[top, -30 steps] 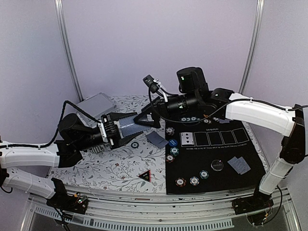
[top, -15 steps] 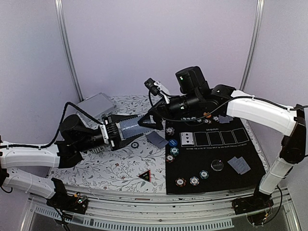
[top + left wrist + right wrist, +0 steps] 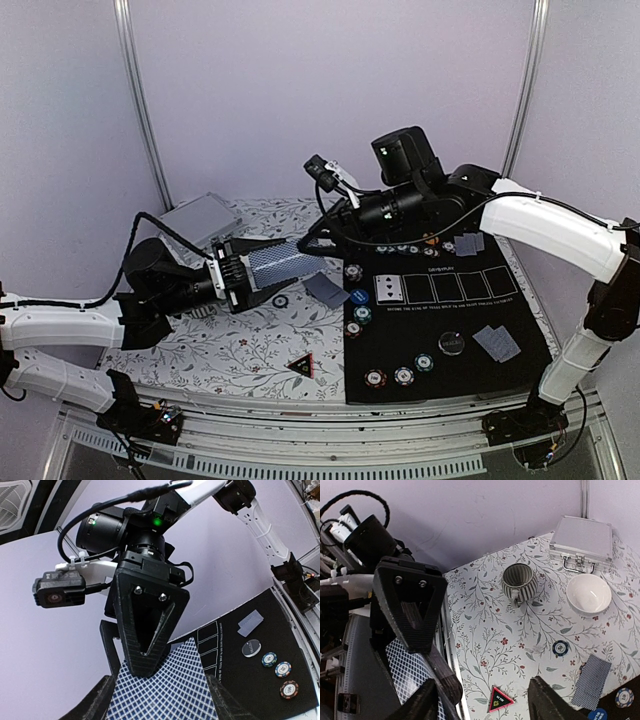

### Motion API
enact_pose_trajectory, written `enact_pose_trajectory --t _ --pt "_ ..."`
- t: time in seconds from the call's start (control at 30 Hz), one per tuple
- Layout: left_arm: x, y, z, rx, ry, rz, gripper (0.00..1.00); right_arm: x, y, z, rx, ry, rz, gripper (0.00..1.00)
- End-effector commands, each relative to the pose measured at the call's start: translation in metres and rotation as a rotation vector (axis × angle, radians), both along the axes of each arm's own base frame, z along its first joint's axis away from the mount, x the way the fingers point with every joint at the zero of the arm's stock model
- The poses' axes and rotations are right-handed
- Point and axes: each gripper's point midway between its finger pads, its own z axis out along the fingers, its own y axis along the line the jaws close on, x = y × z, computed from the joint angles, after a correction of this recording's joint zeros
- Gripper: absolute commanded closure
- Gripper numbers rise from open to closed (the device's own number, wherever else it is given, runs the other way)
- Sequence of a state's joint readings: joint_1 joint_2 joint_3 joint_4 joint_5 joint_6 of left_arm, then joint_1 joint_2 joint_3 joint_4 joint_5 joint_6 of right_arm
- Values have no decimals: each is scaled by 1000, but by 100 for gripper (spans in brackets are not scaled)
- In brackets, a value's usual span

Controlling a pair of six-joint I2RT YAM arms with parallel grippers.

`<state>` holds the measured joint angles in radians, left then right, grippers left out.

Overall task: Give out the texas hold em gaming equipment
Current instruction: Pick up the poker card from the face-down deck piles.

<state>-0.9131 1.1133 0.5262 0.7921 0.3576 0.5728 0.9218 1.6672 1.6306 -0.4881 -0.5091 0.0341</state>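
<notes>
Fingers on my right claw [image 3: 308, 243] are coming together. A moment ago they were as wide as they go. Now they are part way in, with a gap left between them. My right wrist eye shows the cloth [image 3: 520, 630] through that gap, so this claw is open and not yet shut on anything.

My left claw [image 3: 262, 268] is closed on the deck [image 3: 165, 690]. It holds the deck by one end, up in the air over the cloth. That grip has not changed.

The other end of the deck now pokes out farther and comes right up to my right claw. In my left wrist eye, one right finger sits just over the top of that end. I cannot tell if it touches the top card.

I think my right claw is about to pinch the top card and pull it off the deck. If it closes too low, it may take more than one card.

A lot of the dealing looks done. The chips [image 3: 403, 375] sit on the black mat [image 3: 520, 330], and a pair of cards [image 3: 497, 343] lies face down there too. Two cards lie on the cloth beside the mat. Some card boxes on the mat are still bare, so I think more cards must go out.
</notes>
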Motion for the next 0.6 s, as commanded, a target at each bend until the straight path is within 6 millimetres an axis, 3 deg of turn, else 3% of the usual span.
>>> enact_pose_trajectory --t 0.0,0.13,0.23,0.37,0.57 --pt "-7 -2 7 -25 -24 -20 43 -7 -7 22 24 -18 29 50" --pt "-7 -2 8 -25 -25 -19 43 -11 -10 24 25 -6 39 74" --pt "-7 -2 7 -23 -23 -19 43 -13 -13 25 18 7 40 80" --pt "-7 -2 7 -24 -24 -18 43 -13 -18 27 14 17 36 95" --pt "-7 -2 8 -26 -24 -19 43 -8 -33 37 12 7 9 98"
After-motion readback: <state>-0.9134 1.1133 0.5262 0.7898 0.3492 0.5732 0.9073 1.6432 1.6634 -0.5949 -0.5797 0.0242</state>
